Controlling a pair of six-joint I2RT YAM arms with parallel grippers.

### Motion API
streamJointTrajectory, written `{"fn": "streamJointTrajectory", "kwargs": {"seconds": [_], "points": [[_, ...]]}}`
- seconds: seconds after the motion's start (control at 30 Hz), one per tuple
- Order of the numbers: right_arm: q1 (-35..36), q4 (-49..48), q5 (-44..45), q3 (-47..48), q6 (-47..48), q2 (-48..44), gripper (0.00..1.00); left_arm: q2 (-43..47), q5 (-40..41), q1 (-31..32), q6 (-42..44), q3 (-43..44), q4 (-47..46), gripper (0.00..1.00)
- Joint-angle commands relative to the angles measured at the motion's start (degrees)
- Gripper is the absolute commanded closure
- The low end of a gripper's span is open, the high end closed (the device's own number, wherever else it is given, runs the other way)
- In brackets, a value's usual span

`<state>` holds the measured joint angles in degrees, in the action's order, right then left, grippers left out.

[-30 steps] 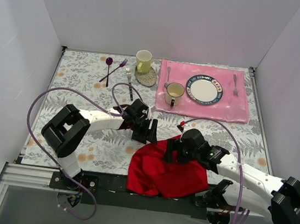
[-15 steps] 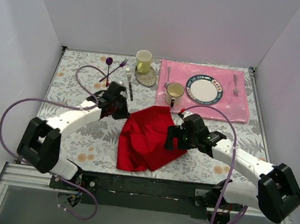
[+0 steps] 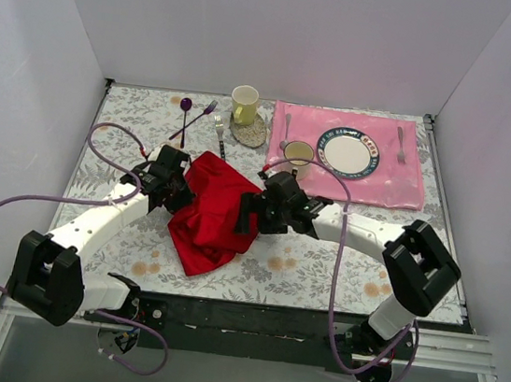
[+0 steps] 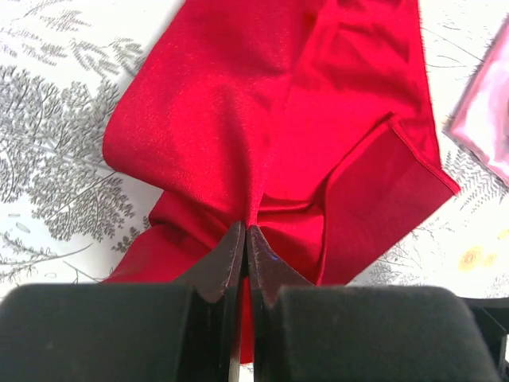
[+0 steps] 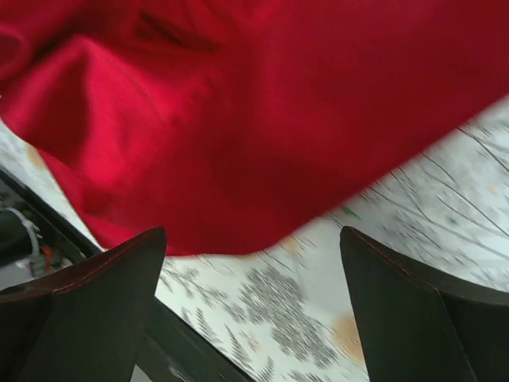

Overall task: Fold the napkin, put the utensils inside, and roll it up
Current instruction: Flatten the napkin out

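Napkin [image 3: 207, 213] pinched in left tool [image 4: 245, 232]; right tool [image 5: 253, 235] spread wide beside it

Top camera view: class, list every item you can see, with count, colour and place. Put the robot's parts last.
napkin: one, red, crumpled, centre-left
dark-handled fork: one, silver tines, just beyond napkin
purple spoon and fork: one pair, purple, far left
yellow mug: one, pale yellow, on coaster
coaster: one, grey, far centre
placemat: one, pink, far right
plate: one, white, dark rim, on placemat
cream mug: one, placemat's left edge
silver spoon: one, left of plate
silver fork: one, right of plate
tablecloth: one, grey floral
left gripper: black, shut on napkin
right gripper: black, open, at napkin's right edge
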<state>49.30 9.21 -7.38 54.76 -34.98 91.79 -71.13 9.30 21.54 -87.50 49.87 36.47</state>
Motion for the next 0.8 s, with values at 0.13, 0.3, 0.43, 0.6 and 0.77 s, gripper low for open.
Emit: {"fn": "streamJointTrajectory", "kwargs": {"seconds": [0.13,0.3,0.43,0.6,0.77], "points": [[5.72,-0.79,8.94,14.22,-7.3,10.86,0.08,3.98,-0.07,-0.01,-4.43,-1.96,2.2,1.0],[8.53,2.92,15.37,19.33,-7.82,16.31,0.15,5.83,-1.47,-0.01,-5.22,-3.55,1.15,1.0],[8.54,3.96,16.68,19.24,-7.38,17.02,0.7,5.74,-0.16,-0.01,-4.52,-3.29,1.67,1.0],[5.55,6.17,20.38,12.59,-3.26,7.74,0.99,5.13,1.95,-0.09,-4.16,-1.97,3.25,1.0],[-1.55,4.15,15.47,-0.16,5.26,-5.19,0.99,3.46,7.12,-1.59,-10.65,-1.26,9.57,1.0]]}}
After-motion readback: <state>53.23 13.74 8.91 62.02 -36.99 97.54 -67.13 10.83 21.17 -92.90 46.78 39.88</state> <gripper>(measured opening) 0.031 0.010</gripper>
